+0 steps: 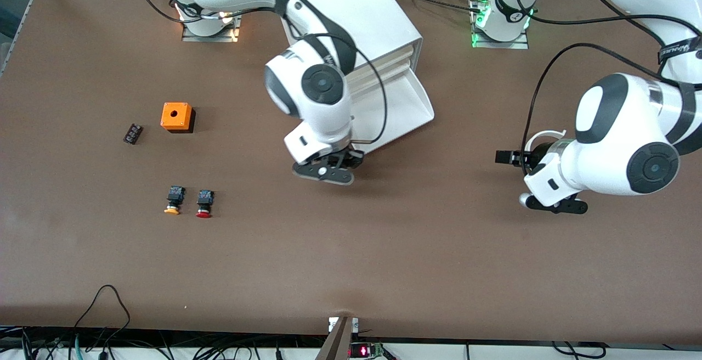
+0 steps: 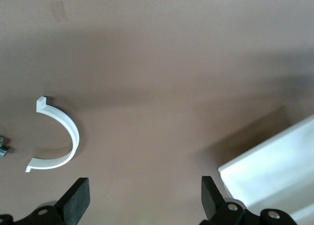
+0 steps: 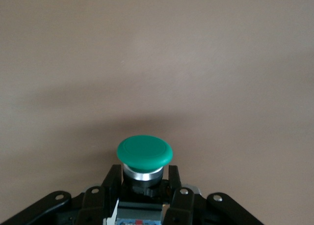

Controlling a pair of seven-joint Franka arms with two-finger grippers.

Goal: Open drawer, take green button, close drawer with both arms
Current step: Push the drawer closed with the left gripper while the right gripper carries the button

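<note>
The drawer (image 1: 403, 108), the lowest of the white cabinet (image 1: 356, 14), stands pulled out; nothing is visible in it. My right gripper (image 1: 323, 172) hangs over the bare table just in front of the drawer. In the right wrist view it (image 3: 143, 172) is shut on the button (image 3: 144, 154), holding the black body with the green cap pointing out past the fingertips. The button is hidden under the hand in the front view. My left gripper (image 1: 553, 204) is open and empty over the table toward the left arm's end; the left wrist view (image 2: 144, 190) shows a drawer corner (image 2: 274, 171).
A white curved clip (image 1: 543, 136) lies by the left gripper and also shows in the left wrist view (image 2: 61, 141). Toward the right arm's end are an orange box (image 1: 176, 116), a small black block (image 1: 132, 133), an orange-capped button (image 1: 174, 200) and a red-capped button (image 1: 204, 203).
</note>
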